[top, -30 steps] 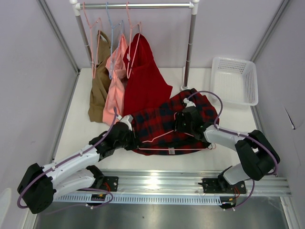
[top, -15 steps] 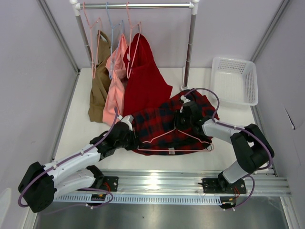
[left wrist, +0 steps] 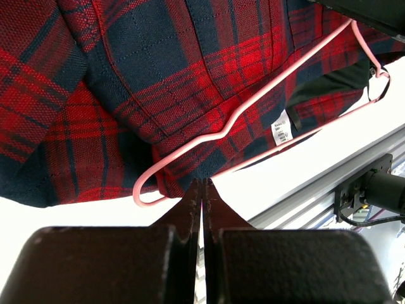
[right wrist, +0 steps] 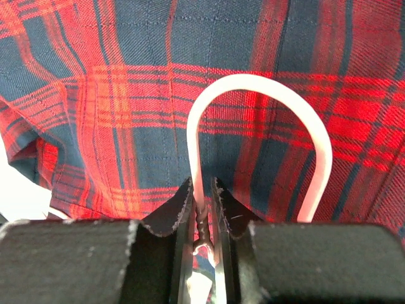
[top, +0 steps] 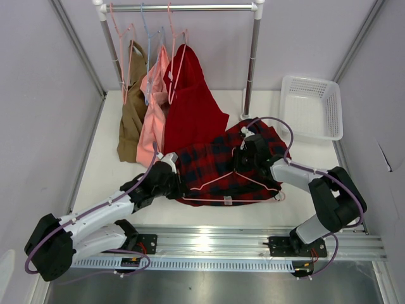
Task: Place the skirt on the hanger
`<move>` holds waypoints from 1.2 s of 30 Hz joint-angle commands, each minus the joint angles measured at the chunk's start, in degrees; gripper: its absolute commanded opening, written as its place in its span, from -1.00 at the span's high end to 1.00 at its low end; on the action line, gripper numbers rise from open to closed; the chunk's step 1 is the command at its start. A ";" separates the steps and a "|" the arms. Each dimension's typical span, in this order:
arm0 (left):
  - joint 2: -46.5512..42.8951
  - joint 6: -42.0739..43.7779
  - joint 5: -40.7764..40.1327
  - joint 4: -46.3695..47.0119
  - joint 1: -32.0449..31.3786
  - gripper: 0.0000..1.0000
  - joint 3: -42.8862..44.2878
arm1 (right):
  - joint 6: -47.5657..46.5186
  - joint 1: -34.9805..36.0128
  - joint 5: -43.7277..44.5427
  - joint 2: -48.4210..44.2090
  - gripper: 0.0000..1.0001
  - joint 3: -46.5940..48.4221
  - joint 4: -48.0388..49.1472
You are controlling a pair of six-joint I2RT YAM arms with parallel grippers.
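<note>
Plaid skirt (top: 215,166) lies spread on tabletop (top: 104,171), centre-front, just ahead of both arms. Pink hanger (left wrist: 285,78) lies on top of it, hook pointing away from arm bases. L gripper (left wrist: 202,183): jaws pressed together, tips at skirt's near edge by one hanger corner; can't tell if cloth is caught. R gripper (right wrist: 201,185): jaws narrow around hook's stem, wire betw. them; can't tell if actually pinching.
</note>
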 commanded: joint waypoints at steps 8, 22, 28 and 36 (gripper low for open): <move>-3.60 0.53 -0.03 -0.87 0.59 1.00 -0.28 | 0.53 -0.57 7.81 -8.28 1.00 -3.15 0.67; -7.99 2.12 3.31 -1.84 0.50 1.00 -2.39 | 3.95 -1.27 3.69 -11.89 1.00 -2.71 0.93; -8.79 3.17 5.24 -1.93 0.59 1.00 -2.48 | 6.06 -1.71 5.62 -13.56 1.00 -2.98 0.76; -8.87 2.82 4.11 -1.84 0.50 0.52 -3.01 | 8.00 -1.71 7.02 -15.58 1.00 -3.59 0.76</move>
